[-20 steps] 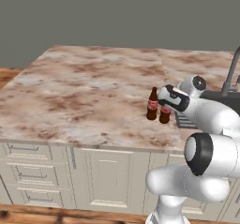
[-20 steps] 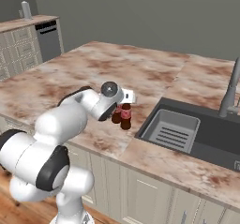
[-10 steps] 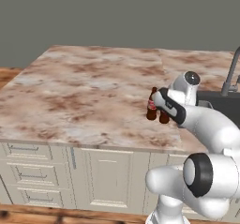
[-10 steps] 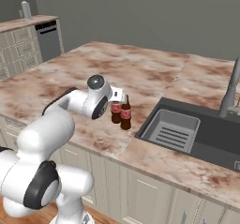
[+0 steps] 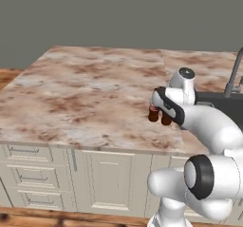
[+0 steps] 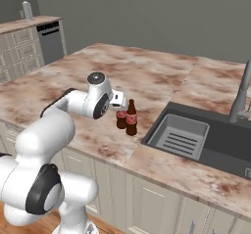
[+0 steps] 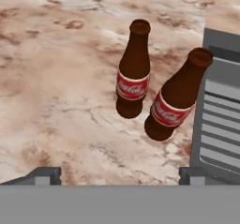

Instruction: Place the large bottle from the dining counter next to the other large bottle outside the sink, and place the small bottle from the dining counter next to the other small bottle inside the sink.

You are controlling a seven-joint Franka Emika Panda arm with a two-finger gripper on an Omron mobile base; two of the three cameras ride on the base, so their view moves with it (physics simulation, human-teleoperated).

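Pincer (image 7: pixel 120 174) gapes wide — two bottles (image 7: pixel 133 70) stand just ahead, untouched.

A red band label with white script lettering is carried by each of the two brown bottles standing on the tabletop. On the left bottle (image 7: pixel 134 70) the script reads as Coca-Cola, though it is small. On the right bottle (image 7: pixel 176 96) the lettering is tilted but can be read as Coca-Cola.

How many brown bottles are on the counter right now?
2: both brown glass bottles with red labels stand upright side by side on the marbled counter, one farther from the dark sink, the other nearer its edge.
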